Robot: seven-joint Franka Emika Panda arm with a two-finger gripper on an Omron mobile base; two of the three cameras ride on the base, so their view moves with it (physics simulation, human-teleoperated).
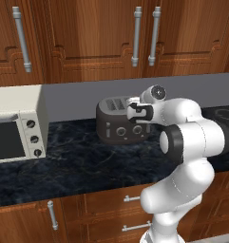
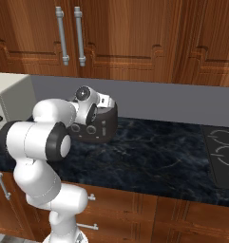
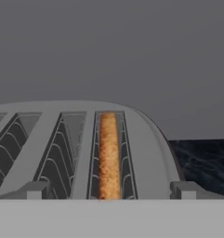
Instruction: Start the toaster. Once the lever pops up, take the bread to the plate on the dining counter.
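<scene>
The toaster (image 1: 119, 124), a small dark grey rounded box with a slotted grey top, is sitting on the black marbled bench (image 1: 78, 163), back against the flat grey wall (image 1: 73, 97). Two round knobs (image 1: 121, 131) and a thin vertical slot are showing on its front face. In the hand view the toaster's (image 3: 81, 148) top is curving away as a pale grey dome cut by long slots lined with bent wire guides. The bread (image 3: 108, 155), a tan-brown grainy slice seen edge on, is standing down inside the slot at about 6 o'clock in that view, level with the slot's rim.

The gripper (image 3: 108, 193) is hanging just above the toaster's near end, its two small fingertips (image 3: 185, 189) rising at 7 and 5 o'clock on either side of the bread slot; the jaws are standing wide apart and holding nothing. In the left base view the white arm is rising from the lower right, folding at a dark elbow joint and reaching forward so that the hand (image 1: 139, 111) is covering the toaster's right end.

At 9 o'clock from the toaster a cream-white toaster oven (image 1: 16, 126) with a glass door and three dark knobs is standing on the same bench. At 3 o'clock in the right base view a black cooktop (image 2: 223, 156) is lying flush in the stone. Wood-brown cabinets (image 1: 87, 33) with steel bar handles are hanging above.
</scene>
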